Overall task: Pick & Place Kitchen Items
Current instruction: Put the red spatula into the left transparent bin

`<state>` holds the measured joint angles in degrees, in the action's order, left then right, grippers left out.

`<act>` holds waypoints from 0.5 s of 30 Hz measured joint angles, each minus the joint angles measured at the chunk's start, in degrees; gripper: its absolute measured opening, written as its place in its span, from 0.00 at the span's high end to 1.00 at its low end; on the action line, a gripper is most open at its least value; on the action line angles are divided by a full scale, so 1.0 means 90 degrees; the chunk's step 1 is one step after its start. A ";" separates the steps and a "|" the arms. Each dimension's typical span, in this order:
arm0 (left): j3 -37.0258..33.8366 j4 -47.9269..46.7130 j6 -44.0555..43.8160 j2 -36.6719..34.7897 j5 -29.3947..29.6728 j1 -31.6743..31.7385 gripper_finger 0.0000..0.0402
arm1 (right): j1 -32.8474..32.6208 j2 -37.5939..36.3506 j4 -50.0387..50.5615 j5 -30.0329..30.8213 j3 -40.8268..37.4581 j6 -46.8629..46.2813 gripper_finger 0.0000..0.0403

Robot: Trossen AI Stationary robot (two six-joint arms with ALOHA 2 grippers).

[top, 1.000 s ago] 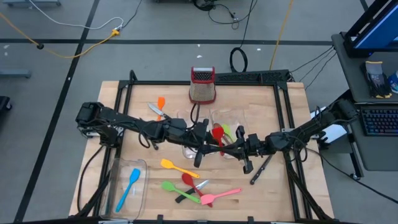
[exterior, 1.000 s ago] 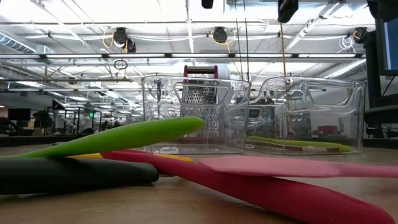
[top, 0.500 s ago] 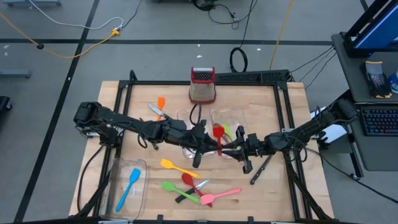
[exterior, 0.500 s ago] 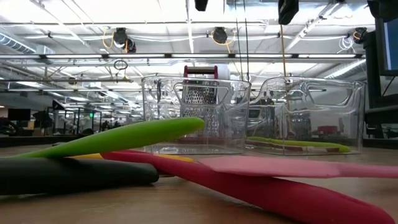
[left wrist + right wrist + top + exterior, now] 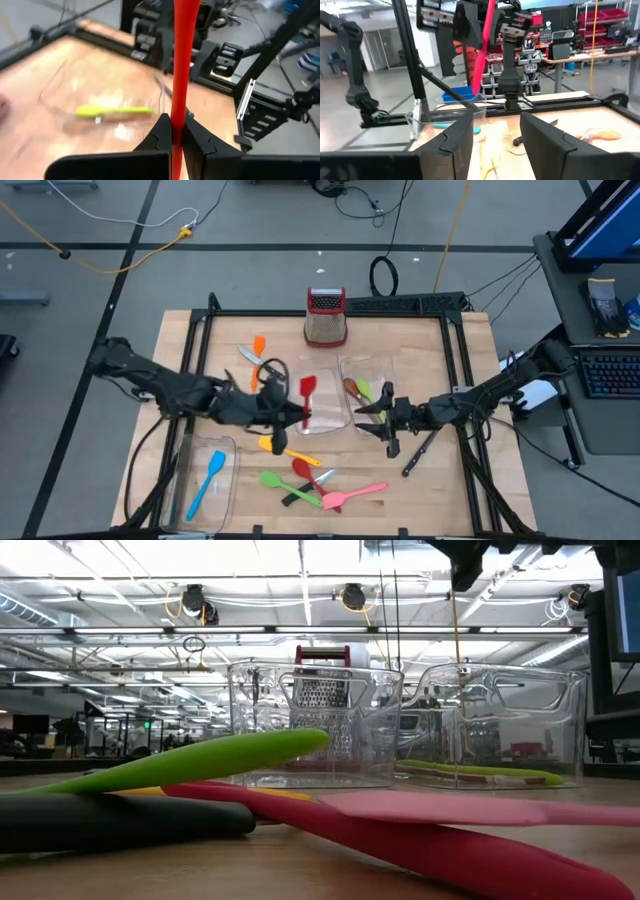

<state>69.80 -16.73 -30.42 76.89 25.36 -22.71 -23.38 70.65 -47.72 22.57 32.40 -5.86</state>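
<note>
The left gripper (image 5: 294, 413) is clamped on the handle of a red spatula (image 5: 306, 392), held over the clear tray (image 5: 325, 423) at mid-table. In the left wrist view the two dark fingers (image 5: 159, 135) pinch the smooth red stem (image 5: 180, 60), whose blade end is cut off by the frame edge. The right gripper (image 5: 381, 420) hangs beside a second clear tray (image 5: 372, 368) with its jaws spread apart and nothing between them; its wrist view shows the two broad matte pads (image 5: 452, 137) with a gap.

Inside that second tray lie a slim green utensil (image 5: 364, 391) and something reddish-brown (image 5: 350, 386) whose shape is hard to make out. The left wrist view blurs the green piece (image 5: 114, 111) through glossy plastic.

In the low view the upper parts of both arms are cut off at the top, and the trays' transparent walls (image 5: 310, 725) warp the perforated metal grater (image 5: 326, 317) behind them.

Nearer the front edge lie a yellow spatula (image 5: 285, 448), a green spatula (image 5: 288, 484), a red spoon (image 5: 303, 470), a pink spatula (image 5: 352, 494) and a black-handled knife (image 5: 305, 489) partly overlapped. A blue spatula (image 5: 207, 482) rests in a third clear tray (image 5: 186, 460). An orange spatula (image 5: 259, 348) and a steel blade (image 5: 248, 356) sit toward the far side; another black-handled knife (image 5: 420, 452) lies under the right arm
</note>
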 joint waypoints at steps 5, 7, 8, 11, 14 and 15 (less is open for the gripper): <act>0.0005 -0.1436 -0.1936 -0.0108 0.0171 -0.0492 0.98 | 0.0018 0.0000 -0.0002 0.0015 0.0000 0.0298 0.63; 0.0005 -0.1971 -0.2768 -0.0123 0.0010 -0.0667 0.98 | 0.0046 0.0000 0.0000 0.0009 0.0000 0.0300 0.63; 0.0005 -0.2244 -0.3223 -0.0127 -0.0083 -0.0758 0.98 | 0.0053 0.0000 -0.0001 0.0014 0.0000 0.0299 0.63; 0.0005 -0.3060 -0.4570 -0.0117 -0.0345 -0.1093 0.98 | 0.0063 0.0000 0.0001 0.0017 0.0000 0.0300 0.63; 0.0005 -0.3953 -0.5819 -0.0122 -0.0551 -0.1474 0.98 | 0.0061 0.0000 0.0002 0.0011 0.0000 0.0300 0.63; 0.0005 -0.4308 -0.6205 -0.0120 -0.0596 -0.1610 0.98 | 0.0061 0.0000 0.0002 0.0010 0.0000 0.0300 0.63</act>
<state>69.84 -55.50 -86.26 75.81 20.00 -37.20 -22.83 70.65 -47.70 22.65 32.40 -3.16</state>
